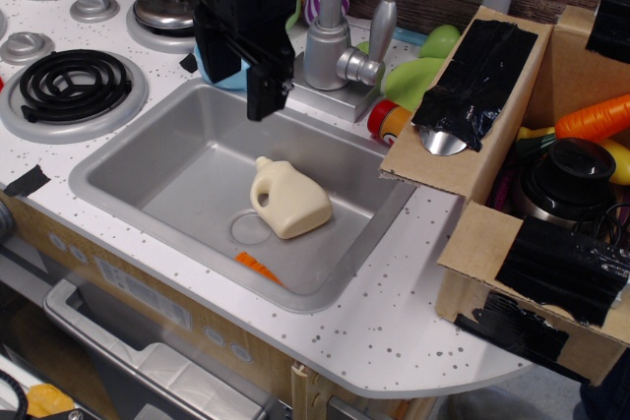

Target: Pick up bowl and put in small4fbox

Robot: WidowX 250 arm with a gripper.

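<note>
The hand (236,81) hangs spread above the back part of the sink, in front of the light-blue bowl (228,74).

My gripper (239,79) hangs from the top of the frame on a black arm, pointing straight down. I see two black fingers (261,95) spread apart, one to the left and one to the right, with open space between them. The right one reaches lower and ends in a narrow tip; the left one is shorter in view and partly hidden. A pale ring sits on the wrist block above the fingers.
</note>
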